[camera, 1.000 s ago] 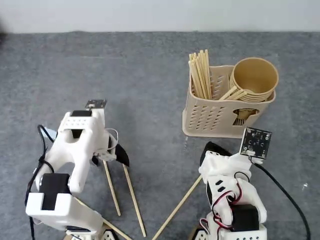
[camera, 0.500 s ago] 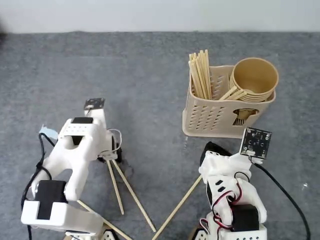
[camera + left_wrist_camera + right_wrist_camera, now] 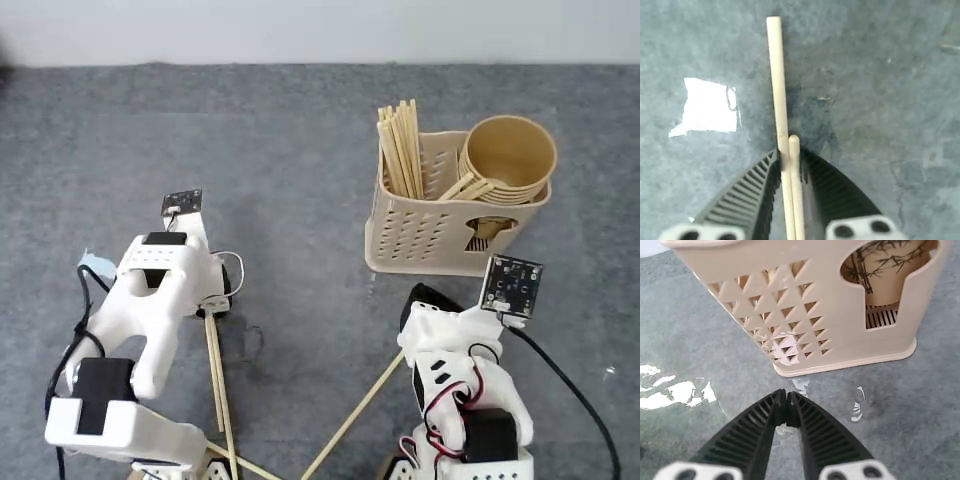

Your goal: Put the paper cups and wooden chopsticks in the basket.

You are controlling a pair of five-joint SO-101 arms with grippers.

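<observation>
Left pincer (image 3: 789, 156) clamped on two pale wooden chopsticks (image 3: 776, 75); right pincer (image 3: 786, 409) closed tight, holding nothing.

The held pair lay side by side between the ribbed black jaws, one stick reaching well past the other, above the grey carpeted desk (image 3: 300, 150) and near a white paper scrap (image 3: 707, 107). The right pincer sat near the front wall of the beige perforated plastic basket (image 3: 840, 340). Inside the basket stood a bundle of wooden chopsticks (image 3: 400, 150) in one compartment and a stack of tan paper cups (image 3: 510, 155) in the other. A loose wooden chopstick (image 3: 355, 415) lay on the desk between the two arms, and another near the left arm's base.
</observation>
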